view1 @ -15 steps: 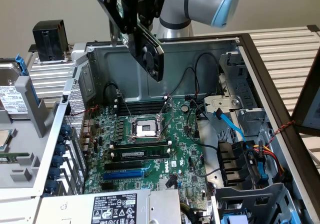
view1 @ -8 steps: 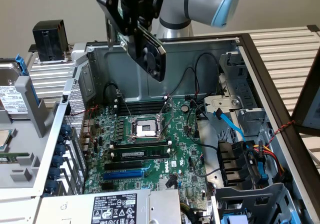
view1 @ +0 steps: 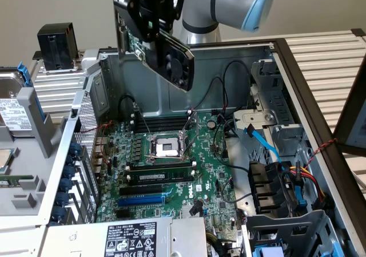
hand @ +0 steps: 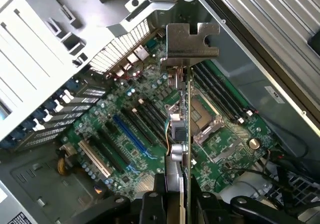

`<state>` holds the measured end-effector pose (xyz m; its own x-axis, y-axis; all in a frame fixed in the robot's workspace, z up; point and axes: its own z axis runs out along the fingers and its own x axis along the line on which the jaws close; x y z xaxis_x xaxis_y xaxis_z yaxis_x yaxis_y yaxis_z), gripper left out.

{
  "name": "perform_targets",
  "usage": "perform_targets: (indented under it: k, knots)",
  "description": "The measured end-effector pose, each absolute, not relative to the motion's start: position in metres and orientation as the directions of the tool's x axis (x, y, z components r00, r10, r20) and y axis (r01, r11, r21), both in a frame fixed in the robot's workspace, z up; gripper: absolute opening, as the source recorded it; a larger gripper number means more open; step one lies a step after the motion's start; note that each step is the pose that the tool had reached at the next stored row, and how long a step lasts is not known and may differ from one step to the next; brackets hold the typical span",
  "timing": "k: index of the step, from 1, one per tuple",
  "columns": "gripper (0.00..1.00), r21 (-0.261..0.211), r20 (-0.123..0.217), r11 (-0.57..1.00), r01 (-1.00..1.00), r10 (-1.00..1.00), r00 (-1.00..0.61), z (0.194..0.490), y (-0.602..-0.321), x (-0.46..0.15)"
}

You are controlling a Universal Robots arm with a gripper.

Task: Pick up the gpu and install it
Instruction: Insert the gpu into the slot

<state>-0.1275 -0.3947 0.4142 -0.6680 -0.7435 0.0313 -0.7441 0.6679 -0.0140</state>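
I count one arm, one pincer [hand: 179,196] and one gpu [view1: 174,59]. The pincer is clamped on the card and holds it in the air above the open computer case [view1: 297,102], well clear of the motherboard [view1: 211,182]. On the board I can make out one CPU socket [view1: 166,147] and one blue expansion slot [view1: 140,200], with black slots lying parallel beside it.

From the exterior view I see the card's broad face. The black cooler shroud with its round fan is tilted toward the camera, and a strip of green board shows behind it. That view also takes in one power supply [view1: 131,237] with a white label at the near edge of the case. One hard drive [view1: 11,111] with a white label sits outside the case on the exterior view's left, and blue cables [view1: 269,148] lie among the drive bays on the exterior view's right.

The wrist view gives me the card edge-on, as a thin line running out from between the pincer's fingers and ending in the silver bracket [hand: 192,39]. Past the card's edge I look down on the board, where the socket lies to one side of it and the blue slot to the other. Beyond the blue slot there is one cream-coloured slot [hand: 93,157].
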Motion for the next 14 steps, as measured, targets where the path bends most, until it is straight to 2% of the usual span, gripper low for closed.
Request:
perform_targets:
  k: [14]
  knots:
    - [0.28, -0.014, 0.031, 0.443, -0.896, -0.896, -0.443, 0.4122, -0.3947, -0.1275]
